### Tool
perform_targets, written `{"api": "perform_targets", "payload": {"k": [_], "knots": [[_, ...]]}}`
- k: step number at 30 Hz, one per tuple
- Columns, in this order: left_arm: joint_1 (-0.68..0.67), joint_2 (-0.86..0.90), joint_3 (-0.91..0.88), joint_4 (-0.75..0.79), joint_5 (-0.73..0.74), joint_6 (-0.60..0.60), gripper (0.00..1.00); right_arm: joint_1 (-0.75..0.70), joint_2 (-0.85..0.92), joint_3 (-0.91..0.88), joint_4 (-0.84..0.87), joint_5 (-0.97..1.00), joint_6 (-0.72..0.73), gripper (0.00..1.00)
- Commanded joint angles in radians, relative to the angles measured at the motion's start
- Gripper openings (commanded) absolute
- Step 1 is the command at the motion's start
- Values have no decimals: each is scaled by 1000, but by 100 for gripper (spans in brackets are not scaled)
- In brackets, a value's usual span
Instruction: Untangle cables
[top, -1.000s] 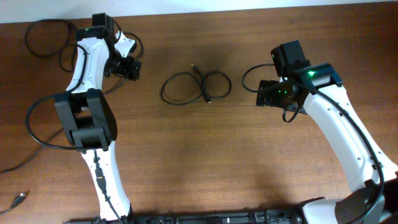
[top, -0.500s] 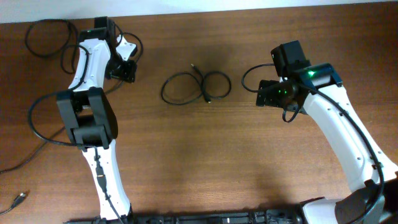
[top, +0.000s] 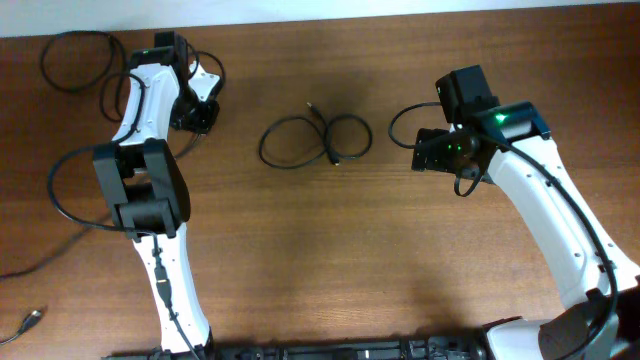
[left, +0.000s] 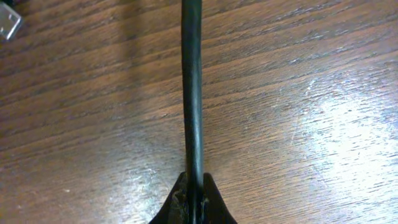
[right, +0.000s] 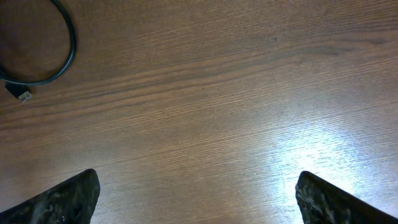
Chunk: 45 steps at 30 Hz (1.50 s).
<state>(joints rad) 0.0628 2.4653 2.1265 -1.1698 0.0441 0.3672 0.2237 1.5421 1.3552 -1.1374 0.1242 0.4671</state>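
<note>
One black cable (top: 315, 140) lies in two loose loops at the middle back of the table, its small plug ends free. More cables (top: 75, 60) curl at the back left corner. My left gripper (top: 197, 112) is beside them, and in the left wrist view the left gripper (left: 193, 200) is shut on a thin black cable (left: 191, 93) that runs straight away over the wood. My right gripper (top: 416, 150) stands open to the right of the middle loops. The right wrist view shows its fingers wide apart around nothing, above bare wood, with a cable loop (right: 65, 46) at the far left.
A silver plug (left: 7, 22) shows at the top left of the left wrist view. Another small plug (right: 23, 96) lies below the loop in the right wrist view. A cord with a plug end (top: 30, 320) trails off the front left corner.
My left gripper has closed on the black cable and the left arm has shifted slightly toward the front. The right arm and the middle loops have not moved.
</note>
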Motion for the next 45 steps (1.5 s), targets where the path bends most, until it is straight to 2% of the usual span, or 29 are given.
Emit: {"api": "perform_targets", "payload": {"k": [1, 5, 9, 13, 19, 23, 30, 34, 40, 45], "knots": [[3, -2, 100, -50, 12, -106, 0, -2, 3, 0, 0, 19, 2, 98], [3, -84, 270, -111, 180, -106, 0, -2, 3, 0, 0, 19, 2, 98], [3, -179, 447, -102, 303, -124, 0, -2, 3, 0, 0, 19, 2, 98], [8, -252, 600, -72, 304, -224, 0, -2, 3, 0, 0, 19, 2, 99], [58, -343, 659, -43, 296, -368, 0, -2, 3, 0, 0, 19, 2, 98], [128, -348, 658, -84, 175, -529, 0, -2, 3, 0, 0, 19, 2, 98], [270, -339, 655, -296, -102, -775, 0, -2, 3, 0, 0, 19, 2, 98], [334, -335, 654, -381, -132, -898, 0, -2, 3, 0, 0, 19, 2, 99], [399, -333, 577, -405, -147, -913, 0, -2, 3, 0, 0, 19, 2, 98], [433, -333, 388, -388, -251, -1178, 0, -2, 3, 0, 0, 19, 2, 98]]}}
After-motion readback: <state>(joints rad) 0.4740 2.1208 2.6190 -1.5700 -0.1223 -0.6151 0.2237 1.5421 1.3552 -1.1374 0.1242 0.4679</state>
